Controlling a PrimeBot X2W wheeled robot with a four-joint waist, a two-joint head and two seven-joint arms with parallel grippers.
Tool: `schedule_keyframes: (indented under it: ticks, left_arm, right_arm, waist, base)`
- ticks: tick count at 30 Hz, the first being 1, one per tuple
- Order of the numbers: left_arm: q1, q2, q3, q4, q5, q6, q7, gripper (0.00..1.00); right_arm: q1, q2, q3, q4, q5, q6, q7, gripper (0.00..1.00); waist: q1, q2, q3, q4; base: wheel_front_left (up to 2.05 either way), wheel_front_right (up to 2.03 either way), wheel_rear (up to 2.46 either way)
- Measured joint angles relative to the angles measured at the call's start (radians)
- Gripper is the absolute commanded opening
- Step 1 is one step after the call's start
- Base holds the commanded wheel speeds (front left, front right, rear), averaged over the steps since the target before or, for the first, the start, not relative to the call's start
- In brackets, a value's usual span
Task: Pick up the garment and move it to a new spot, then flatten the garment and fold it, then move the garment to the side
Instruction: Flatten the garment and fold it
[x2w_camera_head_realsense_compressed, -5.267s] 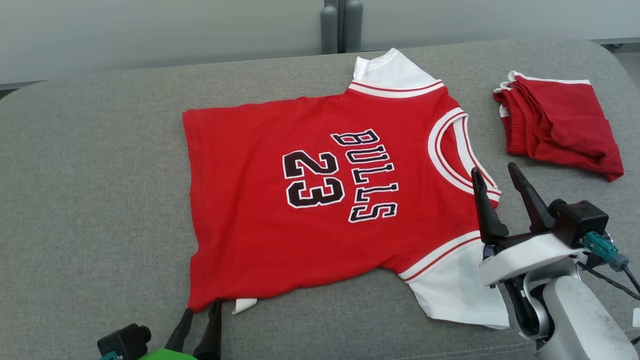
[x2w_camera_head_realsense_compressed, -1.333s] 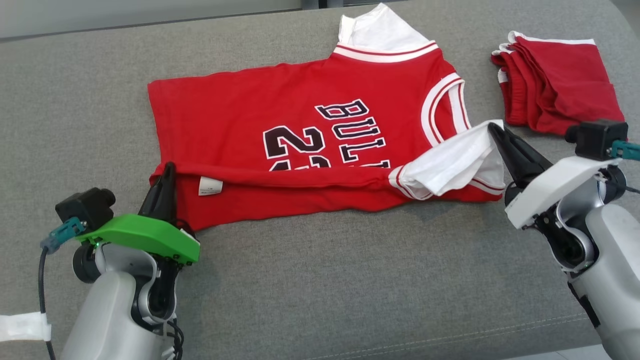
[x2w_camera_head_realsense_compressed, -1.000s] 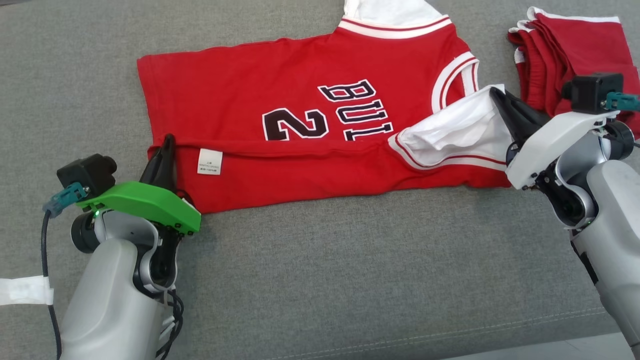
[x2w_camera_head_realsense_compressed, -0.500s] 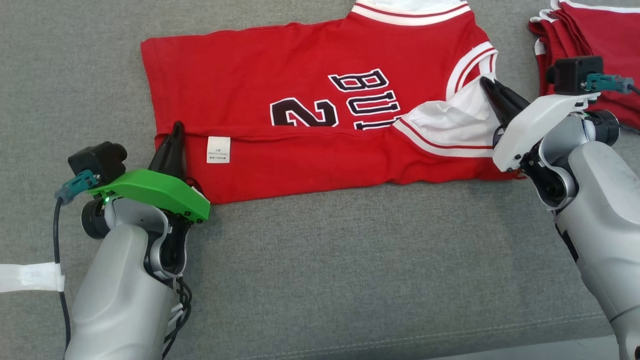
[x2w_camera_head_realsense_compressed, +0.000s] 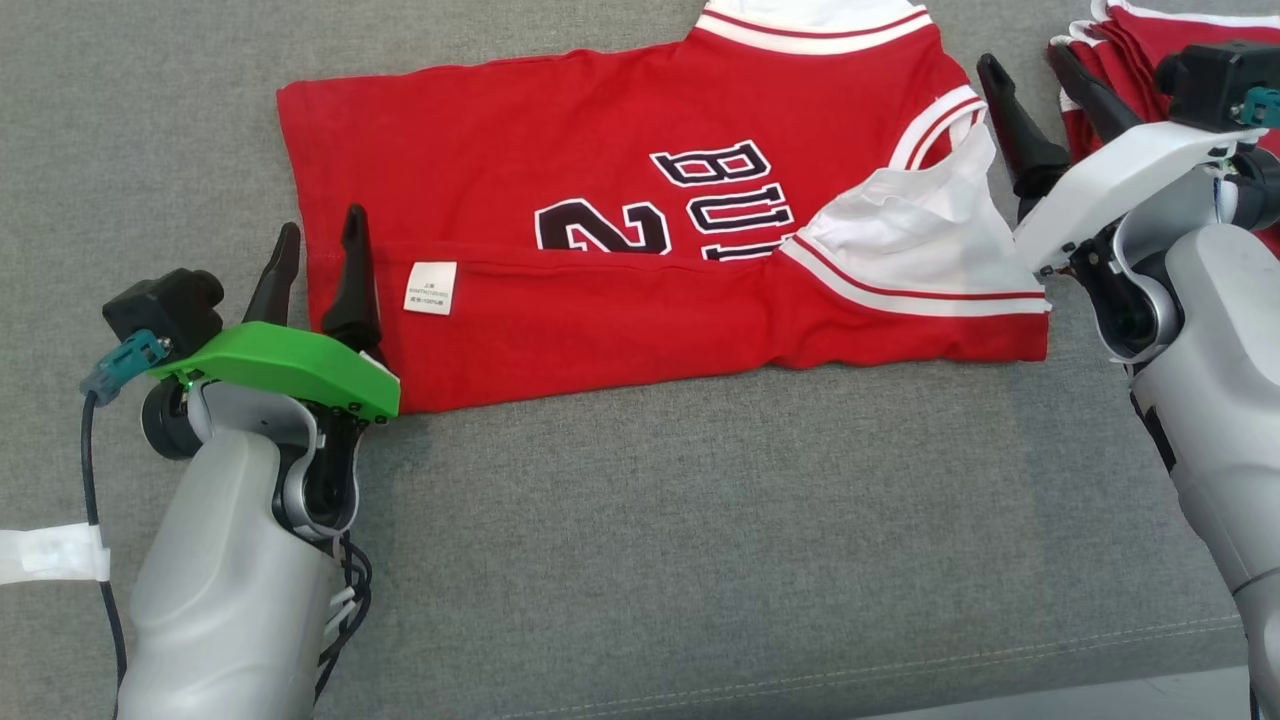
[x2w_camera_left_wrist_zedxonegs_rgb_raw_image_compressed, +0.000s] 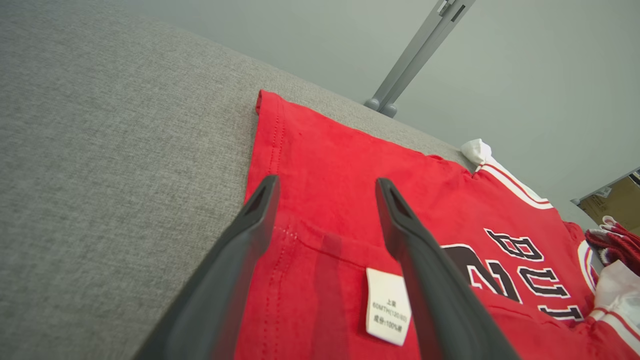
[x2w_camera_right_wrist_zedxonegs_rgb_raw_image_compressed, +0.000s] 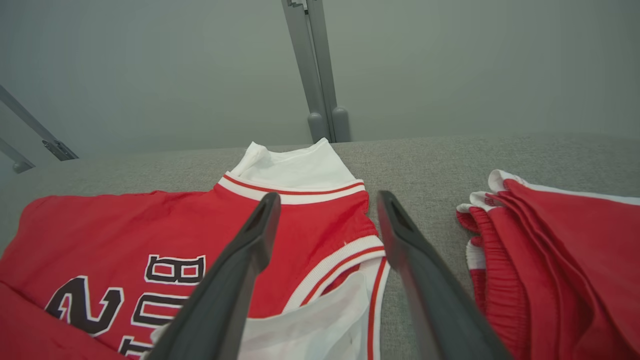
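A red jersey (x2w_camera_head_realsense_compressed: 600, 130) is laid across the upper centre, lower edge folded up (label (x2w_camera_head_realsense_compressed: 430, 288) exposed). The left gripper (x2w_camera_head_realsense_compressed: 320, 225), lower left, and right gripper (x2w_camera_head_realsense_compressed: 1020, 57), upper right, are spread, empty.

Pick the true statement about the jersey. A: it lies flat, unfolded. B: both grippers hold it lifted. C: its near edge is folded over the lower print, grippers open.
C: the jersey has its near strip over the lower print; left gripper and right gripper stand open.
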Motion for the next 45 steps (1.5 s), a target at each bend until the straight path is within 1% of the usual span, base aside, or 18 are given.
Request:
schedule_keyframes:
  ticks: [5, 12, 19, 23, 26, 32, 37, 38, 39, 41, 42, 43, 45]
  left_arm:
    - [0.014, 0.000, 0.009, -0.001, -0.010, -0.030, -0.022, 1.00]
    - [0.134, 0.001, 0.039, -0.007, -0.040, -0.044, -0.031, 1.00]
    - [0.230, 0.003, 0.022, -0.024, -0.050, -0.060, -0.019, 1.00]
    - [0.266, 0.002, 0.013, -0.039, -0.086, -0.061, 0.010, 1.00]
    - [0.290, 0.002, 0.004, -0.040, -0.094, -0.061, 0.031, 1.00]
    - [0.303, 0.001, 0.009, -0.044, -0.134, -0.065, 0.058, 1.00]
    - [0.303, 0.001, 0.033, -0.043, -0.164, -0.064, 0.072, 1.00]
    - [0.303, 0.001, 0.035, -0.043, -0.165, -0.064, 0.074, 0.97]
    - [0.303, 0.001, 0.038, -0.044, -0.170, -0.064, 0.074, 0.84]
    - [0.303, 0.000, 0.043, -0.045, -0.178, -0.064, 0.074, 0.45]
    - [0.302, 0.000, 0.044, -0.046, -0.183, -0.064, 0.074, 0.30]
    - [0.302, 0.000, 0.044, -0.047, -0.183, -0.064, 0.074, 0.00]
    - [0.302, 0.000, 0.044, -0.052, -0.183, -0.063, 0.074, 0.00]
  right_arm:
    - [0.005, -0.009, -0.034, 0.009, 0.011, 0.000, -0.070, 1.00]
    - [0.082, -0.040, -0.078, 0.002, 0.020, 0.000, -0.162, 1.00]
    - [0.177, -0.035, -0.102, -0.043, 0.031, 0.000, -0.172, 1.00]
    - [0.224, -0.020, -0.106, -0.077, 0.046, 0.000, -0.179, 1.00]
    - [0.252, 0.000, -0.109, -0.101, 0.052, 0.000, -0.179, 1.00]
    - [0.293, 0.034, -0.109, -0.133, 0.057, 0.000, -0.179, 1.00]
    - [0.326, 0.039, -0.109, -0.151, 0.057, 0.000, -0.181, 1.00]
    - [0.332, 0.042, -0.109, -0.153, 0.057, 0.000, -0.181, 1.00]
    - [0.339, 0.043, -0.109, -0.155, 0.057, 0.000, -0.181, 1.00]
    - [0.349, 0.045, -0.109, -0.156, 0.058, 0.000, -0.181, 1.00]
    - [0.360, 0.046, -0.111, -0.156, 0.061, 0.000, -0.181, 1.00]
    - [0.374, 0.047, -0.113, -0.155, 0.065, 0.000, -0.181, 1.00]
    - [0.404, 0.054, -0.115, -0.147, 0.077, 0.000, -0.181, 1.00]
  waist:
    - [0.0000, 0.0000, -0.018, -0.001]
    - [0.0000, 0.0000, -0.054, 0.003]
    - [0.0000, 0.0000, -0.092, 0.016]
    - [0.0000, 0.0000, -0.110, 0.024]
    - [0.0000, 0.0000, -0.117, 0.026]
    - [0.0000, 0.0000, -0.121, 0.008]
    - [0.0000, 0.0000, -0.120, -0.016]
    - [0.0000, 0.0000, -0.119, -0.021]
    - [0.0000, 0.0000, -0.119, -0.025]
    - [0.0000, 0.0000, -0.119, -0.029]
    - [0.0000, 0.0000, -0.118, -0.033]
    - [0.0000, 0.0000, -0.118, -0.035]
    - [0.0000, 0.0000, -0.116, -0.036]
  base:
    - [0.00, 0.00, 0.00]
    - [0.00, 0.00, 0.00]
    - [0.00, 0.00, 0.00]
    - [0.00, 0.00, 0.00]
    - [0.00, 0.00, 0.00]
    - [0.00, 0.00, 0.00]
    - [0.00, 0.00, 0.00]
    - [0.00, 0.00, 0.00]
    - [0.00, 0.00, 0.00]
    - [0.00, 0.00, 0.00]
    - [0.00, 0.00, 0.00]
    - [0.00, 0.00, 0.00]
    - [0.00, 0.00, 0.00]
